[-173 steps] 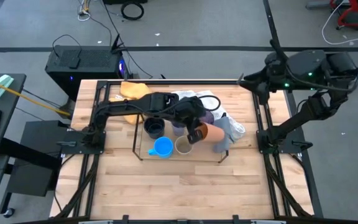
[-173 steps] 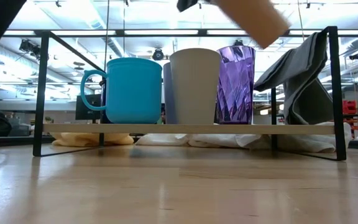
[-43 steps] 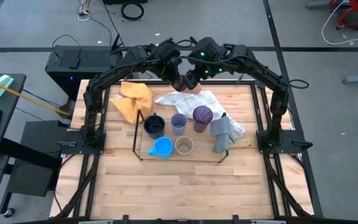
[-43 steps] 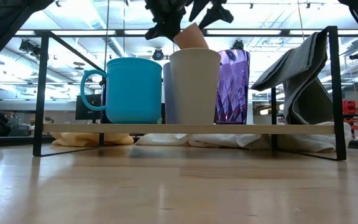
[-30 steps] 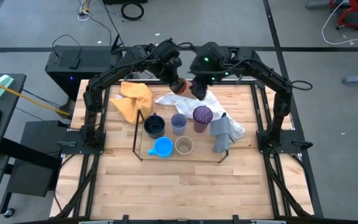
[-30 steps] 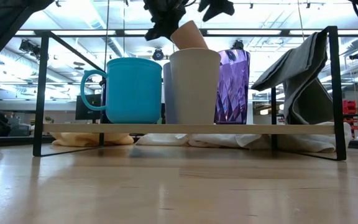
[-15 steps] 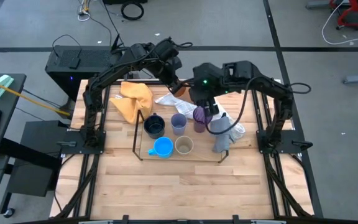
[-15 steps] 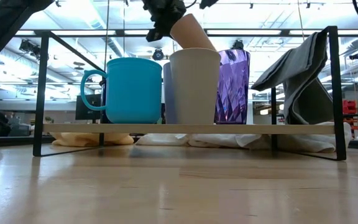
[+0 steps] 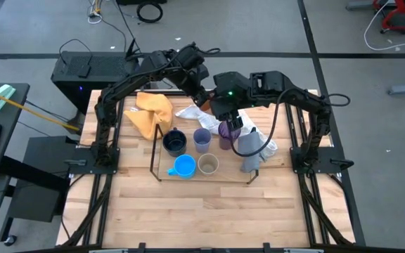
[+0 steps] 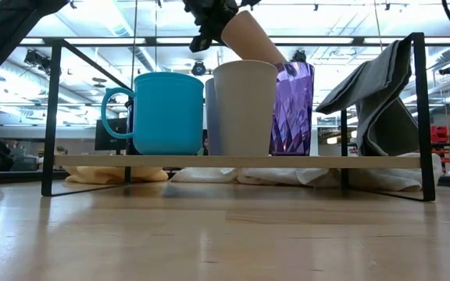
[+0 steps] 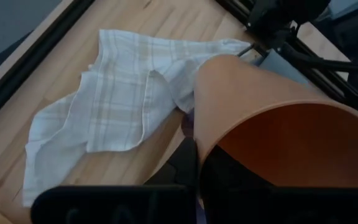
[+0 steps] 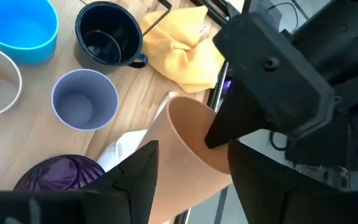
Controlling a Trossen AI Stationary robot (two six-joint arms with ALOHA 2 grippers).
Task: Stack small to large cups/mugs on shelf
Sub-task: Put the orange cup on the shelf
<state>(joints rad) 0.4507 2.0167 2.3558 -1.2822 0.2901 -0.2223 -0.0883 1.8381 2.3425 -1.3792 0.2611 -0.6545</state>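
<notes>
Orange cup (image 10: 250, 37) tilted, left tool (image 10: 223, 16) gripping its rim

No text, label, brand, number or sign can be read in any view. Nothing legible is carried by the cups, the cloths, the shelf or the bench, and no lettering can be made out on the arms or on the equipment in the room beyond.

High view looks straight down; low view level, close; both share the shelf (image 9: 202, 151).
</notes>
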